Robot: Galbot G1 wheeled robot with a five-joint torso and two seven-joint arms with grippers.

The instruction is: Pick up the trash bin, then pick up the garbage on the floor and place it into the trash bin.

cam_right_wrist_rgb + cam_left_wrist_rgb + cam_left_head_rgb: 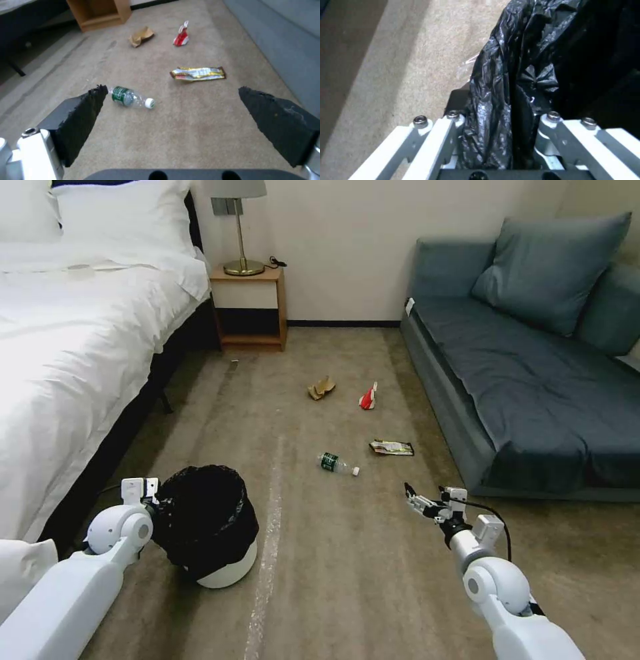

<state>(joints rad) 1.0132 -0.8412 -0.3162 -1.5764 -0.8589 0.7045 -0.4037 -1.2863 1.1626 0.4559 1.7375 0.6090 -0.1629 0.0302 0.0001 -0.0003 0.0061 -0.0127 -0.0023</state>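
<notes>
Trash bin clamped by left gripper; right gripper spread.

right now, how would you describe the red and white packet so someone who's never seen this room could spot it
Start at the blue-grey sofa on the right and look at the carpet strip between it and the bed. Four bits of litter lie there; the red-and-white packet is in the far pair, nearer the sofa, beside the tan paper wad. It is the only red piece, and it stands up in a pinched peak rather than lying flat.
</notes>
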